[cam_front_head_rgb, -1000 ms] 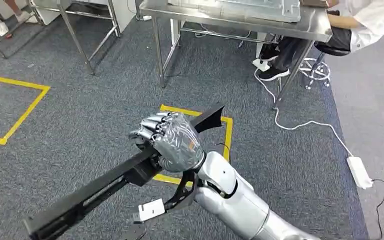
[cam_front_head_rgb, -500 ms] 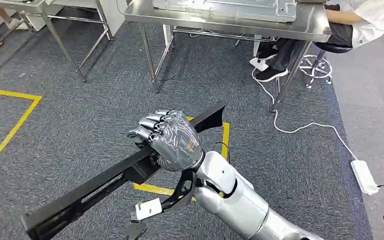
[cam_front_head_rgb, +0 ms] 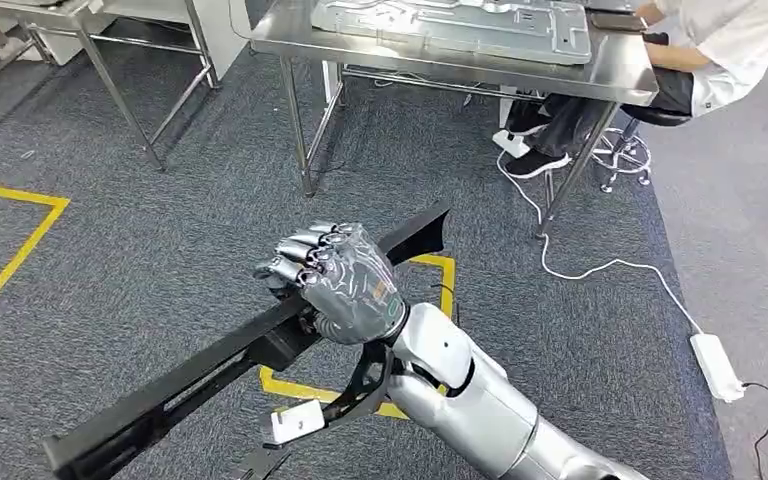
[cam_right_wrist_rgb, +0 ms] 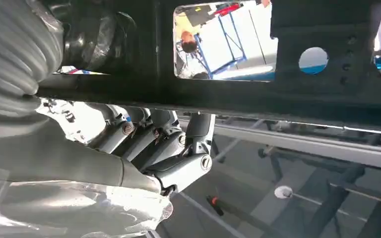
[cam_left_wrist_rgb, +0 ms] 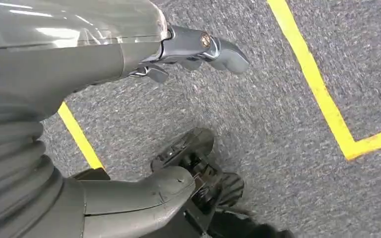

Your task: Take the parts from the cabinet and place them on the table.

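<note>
Our right hand (cam_front_head_rgb: 345,283) is clenched around one long black part (cam_front_head_rgb: 230,352), a flat metal bar carried low above the grey carpet (cam_front_head_rgb: 160,230). The bar's long axis runs on a diagonal, its near end pointing down to our left and its far end pointing up to our right, toward the bench (cam_front_head_rgb: 440,45). From the right wrist we see the fingers (cam_right_wrist_rgb: 173,144) wrapped under the bar (cam_right_wrist_rgb: 278,94), which has one rectangular cut-out and a round hole beside it. A small white box is fixed on a rigid black bracket near the wrist. Our left hand (cam_left_wrist_rgb: 144,124) hangs over the carpet with nothing in it, thumb and fingers apart. Yellow tape (cam_front_head_rgb: 430,300) marks a square outline on the floor beneath the bar. Farther off, the steel bench carries one flat grey metal panel (cam_front_head_rgb: 460,20). A person in white (cam_front_head_rgb: 730,40) sits at its right end, and a white power strip (cam_front_head_rgb: 718,367) lies on the carpet to the right.
</note>
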`<control>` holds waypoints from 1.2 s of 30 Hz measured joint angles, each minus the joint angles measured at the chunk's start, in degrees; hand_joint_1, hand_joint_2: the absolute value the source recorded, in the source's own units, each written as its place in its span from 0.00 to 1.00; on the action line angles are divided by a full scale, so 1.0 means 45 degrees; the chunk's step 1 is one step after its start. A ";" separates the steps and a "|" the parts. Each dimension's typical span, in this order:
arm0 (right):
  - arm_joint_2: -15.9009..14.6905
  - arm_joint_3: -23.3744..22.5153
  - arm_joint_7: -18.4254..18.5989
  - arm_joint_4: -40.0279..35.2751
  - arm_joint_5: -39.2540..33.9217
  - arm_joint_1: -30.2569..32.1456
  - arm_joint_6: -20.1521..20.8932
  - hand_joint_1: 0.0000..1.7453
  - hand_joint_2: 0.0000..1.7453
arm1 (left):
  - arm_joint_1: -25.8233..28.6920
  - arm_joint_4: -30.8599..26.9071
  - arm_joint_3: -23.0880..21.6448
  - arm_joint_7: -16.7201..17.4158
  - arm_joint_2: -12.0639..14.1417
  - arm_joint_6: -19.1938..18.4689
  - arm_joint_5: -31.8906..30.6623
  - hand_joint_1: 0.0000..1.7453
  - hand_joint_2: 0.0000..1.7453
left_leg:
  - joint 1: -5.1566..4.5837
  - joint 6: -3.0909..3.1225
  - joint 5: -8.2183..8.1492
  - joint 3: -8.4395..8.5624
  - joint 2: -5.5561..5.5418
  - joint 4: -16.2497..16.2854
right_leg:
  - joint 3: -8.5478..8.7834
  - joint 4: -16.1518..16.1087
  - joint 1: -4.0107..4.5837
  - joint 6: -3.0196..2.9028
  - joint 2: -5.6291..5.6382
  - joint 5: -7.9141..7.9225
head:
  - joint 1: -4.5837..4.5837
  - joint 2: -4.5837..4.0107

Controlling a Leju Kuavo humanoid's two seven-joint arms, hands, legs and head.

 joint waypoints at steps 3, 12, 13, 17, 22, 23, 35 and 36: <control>0.0000 0.0024 0.0005 0.0010 0.0000 -0.0017 0.0000 1.00 1.00 | 0.0019 0.0000 0.0000 -0.0063 -0.0024 -0.0140 -0.0063 0.00 1.00 | 0.0000 -0.0057 -0.0184 0.0191 -0.0021 0.0010 | 0.1226 -0.2540 -0.0006 -0.0112 -0.0069 0.1545 | 0.0005 0.0000; 0.0073 0.0063 0.0010 -0.0005 0.0034 -0.0105 0.0000 1.00 1.00 | -0.0017 0.0000 0.0000 -0.0111 -0.0068 -0.0252 -0.0087 0.00 1.00 | -0.0053 -0.0568 -0.1088 -0.0343 0.0046 0.1711 | 0.2661 -0.4212 0.0030 -0.0687 -0.0118 0.1291 | -0.0005 0.0000; 0.0068 0.0068 0.0015 0.0010 0.0044 -0.0083 0.0000 1.00 1.00 | 0.0020 0.0000 0.0000 -0.0112 -0.0068 -0.0252 -0.0087 0.00 1.00 | -0.0050 -0.0608 -0.1461 -0.1079 0.0047 0.2873 | 0.2787 -0.4212 0.0062 -0.0709 -0.0119 0.1156 | -0.0005 0.0000; 0.0068 0.0102 0.0015 0.0068 0.0078 0.0005 0.0000 1.00 1.00 | 0.0151 0.0000 0.0000 -0.0111 -0.0068 -0.0262 -0.0092 0.00 1.00 | -0.0033 -0.0666 -0.0941 -0.2152 0.0049 0.3679 | 0.3206 -0.4209 0.0111 -0.0700 -0.0050 0.0780 | -0.0005 0.0000; 0.0068 0.0121 0.0015 0.0068 0.0097 0.0005 0.0000 1.00 1.00 | 0.0148 0.0000 0.0000 -0.0111 -0.0063 -0.0262 -0.0092 0.00 1.00 | -0.0018 -0.0632 0.0703 -0.1500 0.0053 0.1613 | 0.3693 -0.4208 0.0107 -0.0627 -0.0014 0.0414 | -0.0005 0.0000; 0.0073 0.0165 0.0024 0.0092 0.0136 -0.0030 0.0000 1.00 1.00 | 0.0110 0.0034 -0.0005 -0.0116 -0.0107 -0.0267 -0.0092 0.00 1.00 | -0.0123 -0.0429 0.0515 -0.0773 0.0039 0.0205 | 0.3876 -0.4249 0.0151 -0.0398 0.0042 0.0001 | -0.0020 0.0000; 0.0024 0.0170 0.0029 0.0112 0.0141 -0.0019 -0.0005 1.00 1.00 | 0.0147 0.0034 -0.0010 -0.0126 -0.0107 -0.0266 -0.0088 0.00 1.00 | -0.0103 0.0075 -0.1227 0.1485 -0.0143 0.0077 | 0.0176 -0.1563 0.0052 -0.0116 -0.0058 -0.0207 | 0.0015 0.0000; 0.0024 0.0170 0.0029 0.0112 0.0146 -0.0029 -0.0005 1.00 1.00 | 0.0144 0.0038 -0.0015 -0.0131 -0.0121 -0.0272 -0.0097 0.00 1.00 | -0.0103 0.0054 -0.1431 0.1699 -0.0131 0.0035 | 0.0297 -0.2580 0.0124 -0.0240 -0.0064 0.1017 | 0.0015 0.0000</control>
